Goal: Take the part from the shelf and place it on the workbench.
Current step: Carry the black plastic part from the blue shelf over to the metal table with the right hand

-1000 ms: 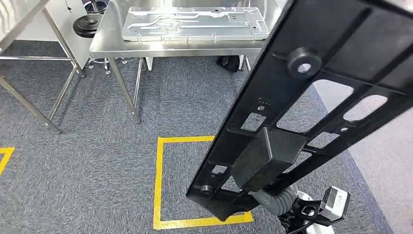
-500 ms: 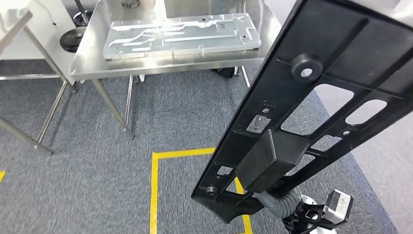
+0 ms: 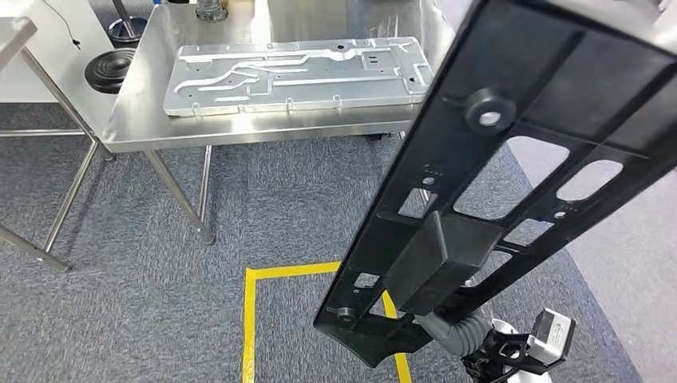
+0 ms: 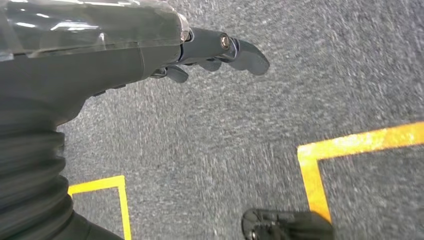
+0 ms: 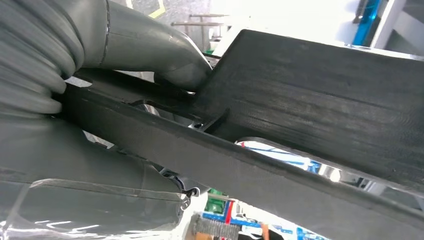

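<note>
A long black plastic part (image 3: 495, 183) with cut-outs and a boxy block runs slanting across the right of the head view, over the carpet. My right hand (image 5: 125, 75) grips its lower end, with the thick thumb (image 5: 165, 55) pressed on the part (image 5: 310, 110). In the head view the part hides that hand, and just the ribbed wrist (image 3: 455, 331) shows below it. The steel workbench (image 3: 136, 120) stands ahead at the upper left and carries a flat silver plate (image 3: 295, 76). My left hand (image 4: 200, 50) hangs over the carpet, its fingers straight and holding nothing.
A yellow tape square (image 3: 249, 319) marks the grey carpet just ahead of me. The legs of a second steel table (image 3: 48, 231) stand at the left. A black round stool stands on the floor beside the workbench.
The whole picture has shifted, so the camera moved: the workbench now sits lower and larger in view, and the yellow square has slid toward the bottom edge. The part stays in my right hand.
</note>
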